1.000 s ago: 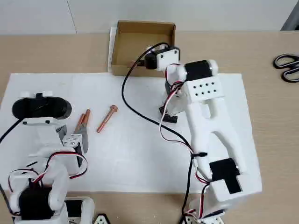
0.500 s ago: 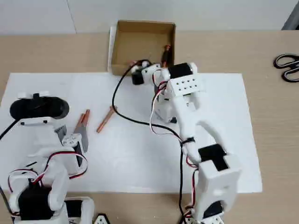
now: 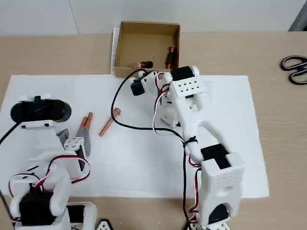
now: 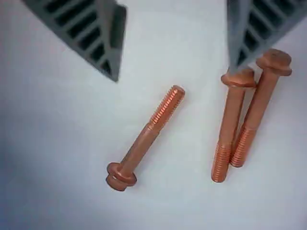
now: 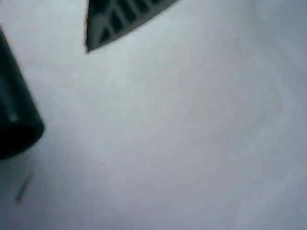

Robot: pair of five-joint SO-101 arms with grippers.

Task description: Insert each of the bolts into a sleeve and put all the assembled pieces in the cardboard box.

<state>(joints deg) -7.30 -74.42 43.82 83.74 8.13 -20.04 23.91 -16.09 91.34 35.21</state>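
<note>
The cardboard box [image 3: 123, 29] at the table's far edge holds two copper bolts in black sleeves, one [image 3: 142, 64] near its front wall and one [image 3: 170, 56] by its right wall. On the white sheet lie a single bolt [image 3: 109, 122] [image 4: 146, 136] and a touching pair of bolts [image 3: 86, 122] [image 4: 242, 124]. My left gripper [image 3: 82, 139] [image 4: 172, 72] hangs open just above and short of them. My right gripper [image 3: 168, 115] is low over the sheet's middle, open and empty, one grey finger [image 5: 124, 19] showing. A black sleeve [image 5: 14, 120] lies beside it.
The white sheet [image 3: 134, 163] covers most of the wooden table. Black scissors [image 3: 295, 67] lie at the far right edge. The right arm's black cable [image 3: 124, 103] loops across the sheet between the single bolt and the arm.
My right arm has drawn back from over the box to the sheet, and both assembled pieces now show inside the box. The left arm and the loose bolts have not moved.
</note>
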